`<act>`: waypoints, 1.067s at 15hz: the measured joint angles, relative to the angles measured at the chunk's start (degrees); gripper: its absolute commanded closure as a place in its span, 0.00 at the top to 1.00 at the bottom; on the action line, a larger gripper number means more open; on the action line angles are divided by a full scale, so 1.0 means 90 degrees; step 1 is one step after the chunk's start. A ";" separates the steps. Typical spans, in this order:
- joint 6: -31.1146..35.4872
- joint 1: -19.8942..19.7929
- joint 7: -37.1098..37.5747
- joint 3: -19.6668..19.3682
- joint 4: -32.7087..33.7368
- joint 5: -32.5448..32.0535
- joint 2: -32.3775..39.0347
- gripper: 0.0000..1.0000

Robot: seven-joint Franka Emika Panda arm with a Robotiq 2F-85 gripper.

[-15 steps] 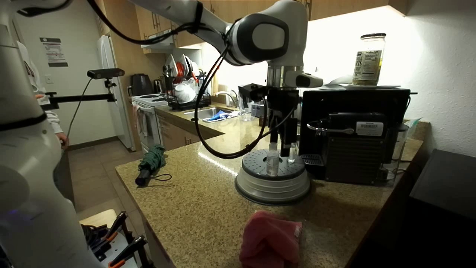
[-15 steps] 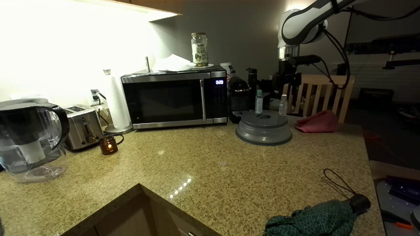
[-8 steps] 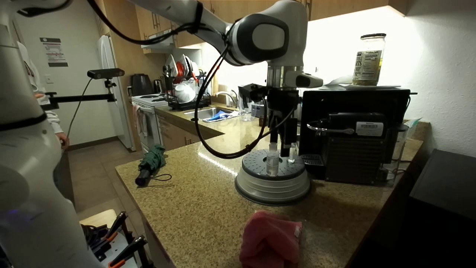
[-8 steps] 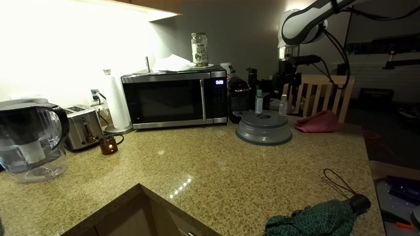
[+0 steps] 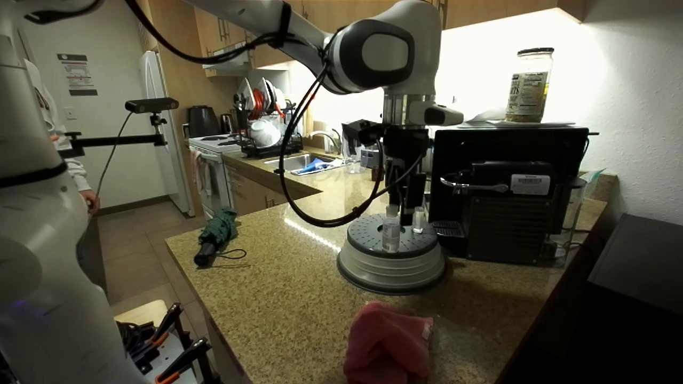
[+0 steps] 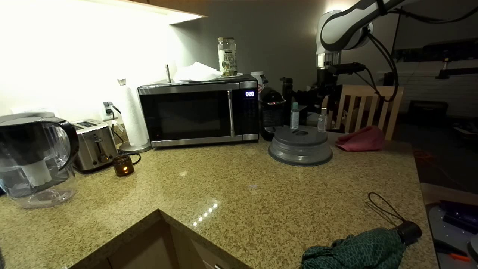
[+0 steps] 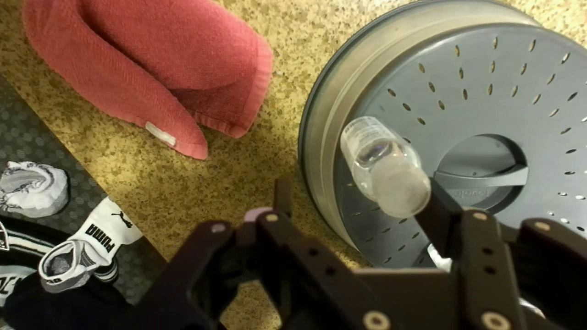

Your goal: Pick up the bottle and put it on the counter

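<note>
1. By my judgement the approach was in hand — no grasp yet made
2. The pale-capped bottle point(image 7: 380, 160), probably the one meant, stood upright on the grey disc point(image 7: 486, 114), near a green-capped bottle point(image 6: 294, 117)
3. The gripper point(image 7: 357, 185) stood wide, jaws well parted, nothing held; whether one touched the pale-capped bottle I could not tell
4. The next move called for centring, closing, lifting — then lowering it onto the counter point(image 7: 206, 192)

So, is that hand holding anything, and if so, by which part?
Nothing is held: the hand is open, and a clear bottle near it stands upright on the grey disc. I can't tell whether hand and bottle touch.
</note>
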 measured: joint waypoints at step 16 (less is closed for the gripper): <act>0.0000 0.0000 0.0000 0.0000 0.0038 0.0000 0.0000 0.08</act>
